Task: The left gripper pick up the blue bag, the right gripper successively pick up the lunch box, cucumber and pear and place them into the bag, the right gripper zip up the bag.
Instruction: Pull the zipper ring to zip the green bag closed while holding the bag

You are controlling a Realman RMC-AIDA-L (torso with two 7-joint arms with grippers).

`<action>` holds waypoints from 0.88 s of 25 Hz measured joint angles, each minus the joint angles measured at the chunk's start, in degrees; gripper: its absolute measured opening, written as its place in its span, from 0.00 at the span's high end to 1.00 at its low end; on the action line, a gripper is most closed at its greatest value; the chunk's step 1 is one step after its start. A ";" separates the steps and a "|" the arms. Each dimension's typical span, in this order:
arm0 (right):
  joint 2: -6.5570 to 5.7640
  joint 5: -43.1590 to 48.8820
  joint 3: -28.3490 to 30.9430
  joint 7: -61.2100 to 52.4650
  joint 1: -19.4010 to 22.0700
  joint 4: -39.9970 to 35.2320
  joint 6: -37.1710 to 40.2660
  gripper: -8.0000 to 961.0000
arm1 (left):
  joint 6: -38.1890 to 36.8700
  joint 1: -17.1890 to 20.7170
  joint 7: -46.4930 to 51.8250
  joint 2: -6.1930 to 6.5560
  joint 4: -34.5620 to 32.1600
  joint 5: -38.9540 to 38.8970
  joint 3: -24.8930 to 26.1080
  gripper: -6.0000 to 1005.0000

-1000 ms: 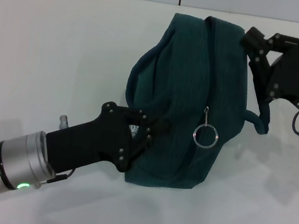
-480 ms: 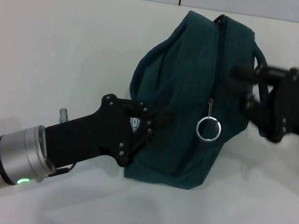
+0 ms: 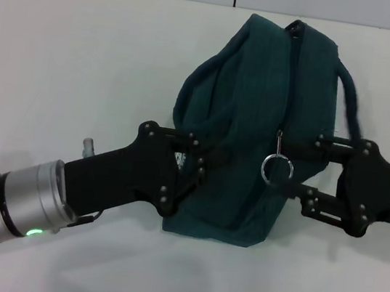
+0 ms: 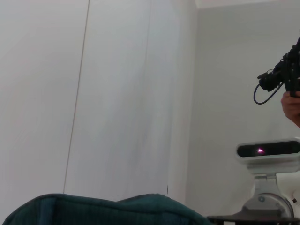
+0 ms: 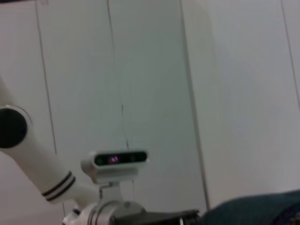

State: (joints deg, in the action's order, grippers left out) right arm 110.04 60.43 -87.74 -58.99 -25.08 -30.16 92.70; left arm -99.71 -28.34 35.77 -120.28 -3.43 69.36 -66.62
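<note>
Since the earlier frames, the right gripper (image 3: pixel 296 163) has swung down from the far top corner of the blue bag (image 3: pixel 257 126) to the bag's right side, level with the zipper's metal ring pull (image 3: pixel 277 168). Note that its two fingers are spread, one above and one below the ring, with the tips at the fabric just beside it; nothing is pinched between them yet.

Observe the left gripper (image 3: pixel 202 169) on the opposite side of the bag, clamped on the bag's lower left fabric, holding it raised off the white table (image 3: pixel 85 49). The bag has shifted slightly rightward and upward with it.

Judge progress as follows: no lunch box, cucumber or pear is visible outside the bag, so loading appears complete, though the contents are hidden. The ring pull hangs about midway along the zipper, so you should treat zipping as the step in hand, with the grasp of the pull and its travel remaining.
</note>
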 joint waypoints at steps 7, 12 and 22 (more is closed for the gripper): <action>-0.33 1.73 1.59 -2.11 1.66 -2.16 -1.98 0.50 | 0.00 -0.10 -0.50 0.04 0.00 0.04 0.01 0.94; -0.05 5.40 2.11 -4.70 0.67 -2.75 -2.48 0.45 | 0.00 -0.28 -0.62 0.05 0.00 0.05 0.01 0.94; -0.57 9.79 2.05 -7.97 -0.98 -3.96 2.19 0.45 | 0.00 -0.41 -0.62 -0.04 0.00 0.00 0.01 0.94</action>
State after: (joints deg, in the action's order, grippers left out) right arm 109.47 70.22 -85.69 -66.96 -26.06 -34.12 94.89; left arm -99.70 -28.75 35.15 -120.32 -3.43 69.36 -66.61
